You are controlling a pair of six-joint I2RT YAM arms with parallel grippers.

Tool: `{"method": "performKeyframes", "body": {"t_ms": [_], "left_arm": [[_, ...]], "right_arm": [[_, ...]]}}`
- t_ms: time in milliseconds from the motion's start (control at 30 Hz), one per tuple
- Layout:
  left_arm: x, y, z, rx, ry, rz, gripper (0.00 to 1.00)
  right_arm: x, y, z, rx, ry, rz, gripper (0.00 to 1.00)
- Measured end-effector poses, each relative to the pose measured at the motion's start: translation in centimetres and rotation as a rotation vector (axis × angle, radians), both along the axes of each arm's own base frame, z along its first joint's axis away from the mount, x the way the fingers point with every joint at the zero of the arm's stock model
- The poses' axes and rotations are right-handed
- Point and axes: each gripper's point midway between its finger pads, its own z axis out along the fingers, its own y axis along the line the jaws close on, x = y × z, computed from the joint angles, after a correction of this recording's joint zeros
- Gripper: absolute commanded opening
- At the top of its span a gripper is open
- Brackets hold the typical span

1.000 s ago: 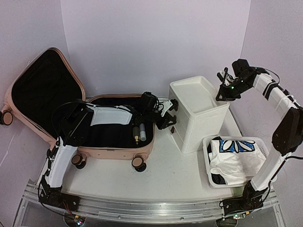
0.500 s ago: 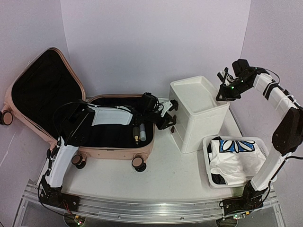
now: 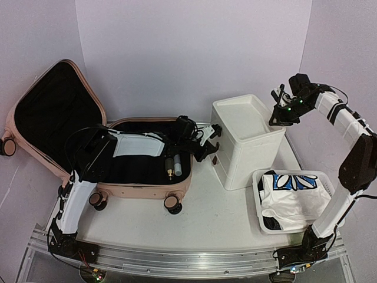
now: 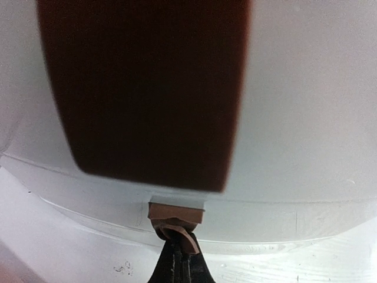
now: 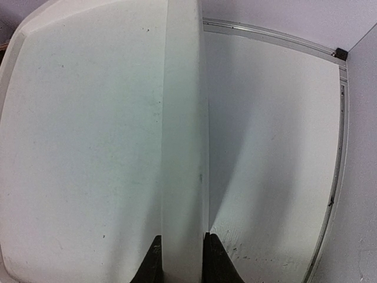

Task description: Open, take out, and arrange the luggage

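Sitting pressed together at the drawer unit's (image 3: 253,154) brown handle (image 4: 147,88), left gripper (image 3: 207,148) has the luggage (image 3: 141,190) just leftward; right gripper (image 3: 277,119) pinches that drawer unit's rim.

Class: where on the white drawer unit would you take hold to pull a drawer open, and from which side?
Best the brown handle on the front of the drawer unit, the face turned toward the luggage. Come in level from that side: the handle stands out from a flat white face, likely the one part there that the jaws could close on.
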Motion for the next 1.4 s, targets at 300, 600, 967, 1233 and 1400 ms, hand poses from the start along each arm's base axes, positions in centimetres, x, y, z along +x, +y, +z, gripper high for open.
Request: {"method": "performKeyframes", "body": {"t_ms": [300,600,967,1233,1400], "left_arm": [[-0.9,2.6,1.2,0.040,-0.061,0.069,0.00],[-1.3,6.1,5.4,0.040,-0.133,0.181,0.00],[-1.2,8.7,4.1,0.076,-0.110,0.224,0.00],[-1.6,8.5,4.4,0.045,-0.064,0.221,0.57],[-1.1,9.7,6.0,-0.010,0.013,0.280,0.70]], "right_arm": [[-0.3,-0.1,-0.1,-0.041,-0.018,-0.016,0.00],[-0.5,-0.7,-0.1,-0.075,-0.016,-0.082,0.00],[-0.4,-2.1,-0.1,-0.066,-0.006,-0.118,0.00],[-0.5,-2.4,-0.1,-0.046,0.004,-0.108,0.00],[-0.5,-2.5,-0.1,-0.026,0.009,-0.112,0.00]]}}
